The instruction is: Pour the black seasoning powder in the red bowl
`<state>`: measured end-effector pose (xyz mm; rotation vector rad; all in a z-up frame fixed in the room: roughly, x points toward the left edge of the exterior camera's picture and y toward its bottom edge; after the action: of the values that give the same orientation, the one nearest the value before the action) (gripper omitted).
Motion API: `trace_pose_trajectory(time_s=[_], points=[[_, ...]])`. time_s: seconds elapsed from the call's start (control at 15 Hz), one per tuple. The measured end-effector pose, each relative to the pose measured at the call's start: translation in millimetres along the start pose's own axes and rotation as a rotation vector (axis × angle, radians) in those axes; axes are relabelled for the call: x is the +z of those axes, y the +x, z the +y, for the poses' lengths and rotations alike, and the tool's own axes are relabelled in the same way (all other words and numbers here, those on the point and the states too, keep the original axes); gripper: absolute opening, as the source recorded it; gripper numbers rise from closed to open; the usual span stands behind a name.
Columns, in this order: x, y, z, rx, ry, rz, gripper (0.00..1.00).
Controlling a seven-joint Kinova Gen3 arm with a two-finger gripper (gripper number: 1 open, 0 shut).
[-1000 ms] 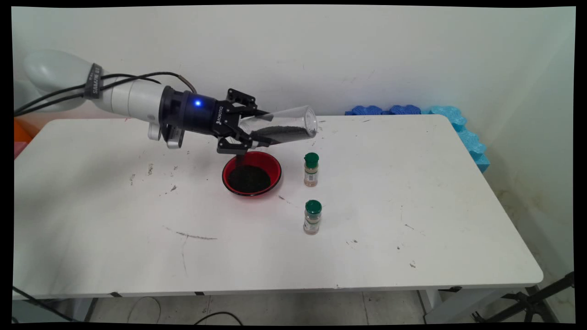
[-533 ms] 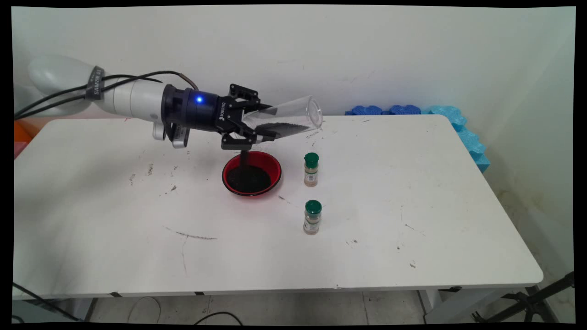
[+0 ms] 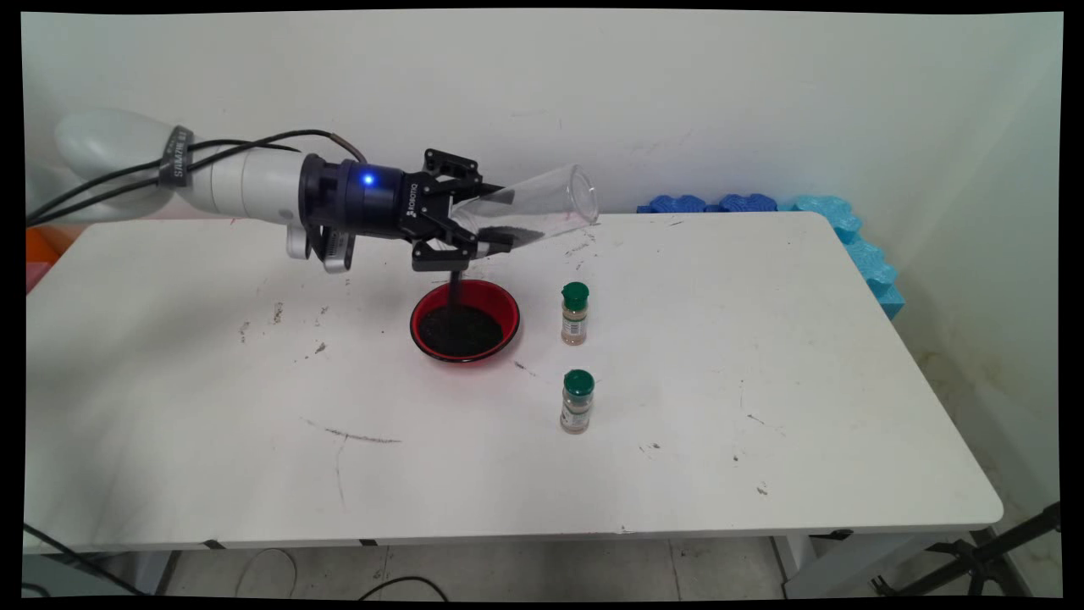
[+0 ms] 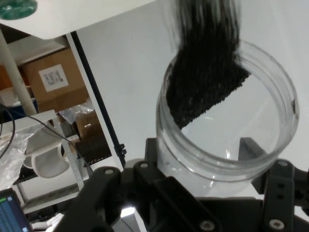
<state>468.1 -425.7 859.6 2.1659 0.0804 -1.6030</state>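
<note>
My gripper point(image 3: 485, 222) is shut on a clear cup point(image 3: 542, 203) and holds it tipped on its side above the table point(image 3: 762, 339). The cup's far end is raised to the right. Dark grains point(image 3: 517, 235) lie along its lower wall and fall in a thin stream point(image 3: 455, 290) by the fingers into a red bowl point(image 3: 508, 309) just below. The bowl holds a dark heap point(image 3: 460, 332). In the hand view the cup point(image 4: 227, 162) sits between the fingers of the gripper point(image 4: 203, 154), its grains point(image 4: 203, 92) running off towards the picture's top.
Two small spice jars with green caps stand right of the bowl, one point(image 3: 574, 313) close beside it and one point(image 3: 577, 402) nearer the front. Blue foam pieces point(image 3: 762, 203) lie along the table's far right edge. A green cap point(image 4: 17, 7) shows in the hand view's top left corner.
The cup's far end has risen, so it tips more steeply. Fewer grains lie in the cup and the stream into the bowl goes on. The hand has shifted slightly up.
</note>
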Motion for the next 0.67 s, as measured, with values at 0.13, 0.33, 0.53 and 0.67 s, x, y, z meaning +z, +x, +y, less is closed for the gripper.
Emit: trace_pose_trajectory(time_s=[0.13,0.33,0.53,0.67], points=[[-0.3,0.1,-0.2,-0.001,-0.003,-0.005,0.0],[-1.6,0.8,-0.1,-0.002,-0.008,-0.011,0.0],[-3.0,1.9,0.8,-0.002,-0.014,-0.014,0.0],[-3.7,2.2,1.0,-0.002,-0.016,-0.015,0.0]])
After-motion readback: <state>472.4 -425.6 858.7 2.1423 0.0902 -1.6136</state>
